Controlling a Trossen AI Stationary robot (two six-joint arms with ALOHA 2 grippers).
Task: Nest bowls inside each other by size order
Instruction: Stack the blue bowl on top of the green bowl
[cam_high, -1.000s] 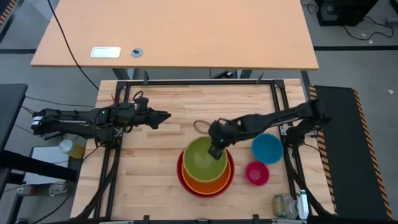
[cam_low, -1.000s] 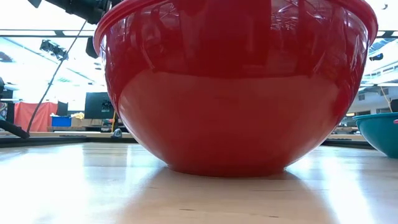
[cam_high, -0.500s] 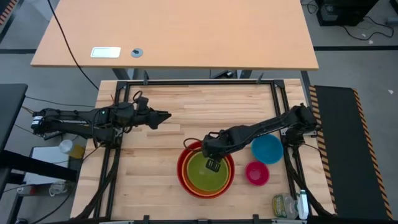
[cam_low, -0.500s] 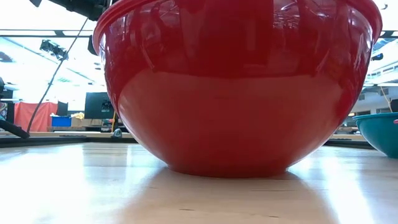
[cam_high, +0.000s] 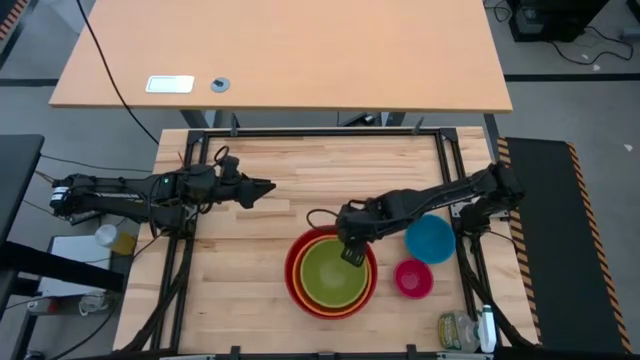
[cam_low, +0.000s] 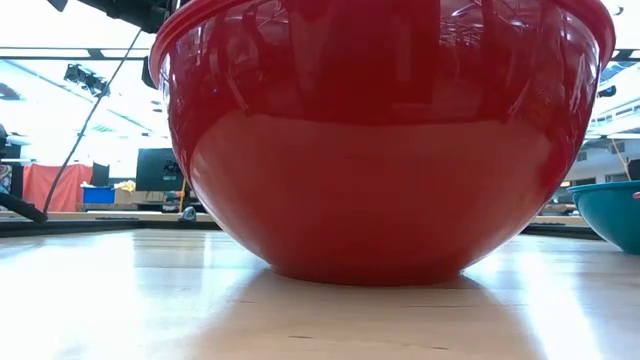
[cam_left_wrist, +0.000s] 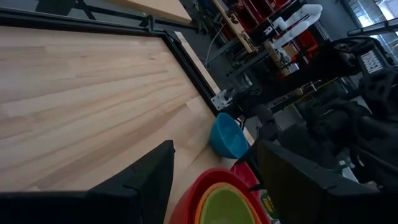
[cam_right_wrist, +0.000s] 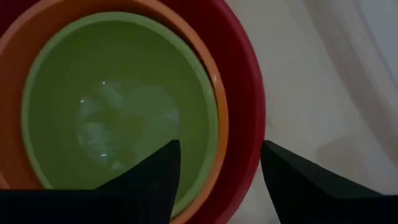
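Observation:
Three bowls sit nested near the table's front middle: the red bowl (cam_high: 292, 272) outermost, the orange bowl (cam_high: 368, 283) in it, and the lime green bowl (cam_high: 330, 276) innermost. The blue bowl (cam_high: 430, 238) and the small pink bowl (cam_high: 413, 278) stand on the table to their right. My right gripper (cam_high: 352, 254) hovers open over the stack's far right rim; in its wrist view its fingers (cam_right_wrist: 221, 162) straddle the rims without touching them. My left gripper (cam_high: 268, 186) waits open at the table's far left.
A clear bottle and small items (cam_high: 465, 330) lie at the near right corner. Black frame rails (cam_high: 448, 170) border the table. The red bowl (cam_low: 380, 140) fills the low view, and the blue bowl's edge (cam_low: 615, 215) shows at the right.
My right gripper lowered the green bowl, which hung tilted above the orange bowl, into that bowl. The green bowl now sits level inside it. The gripper has come off its rim and still hovers over the stack.

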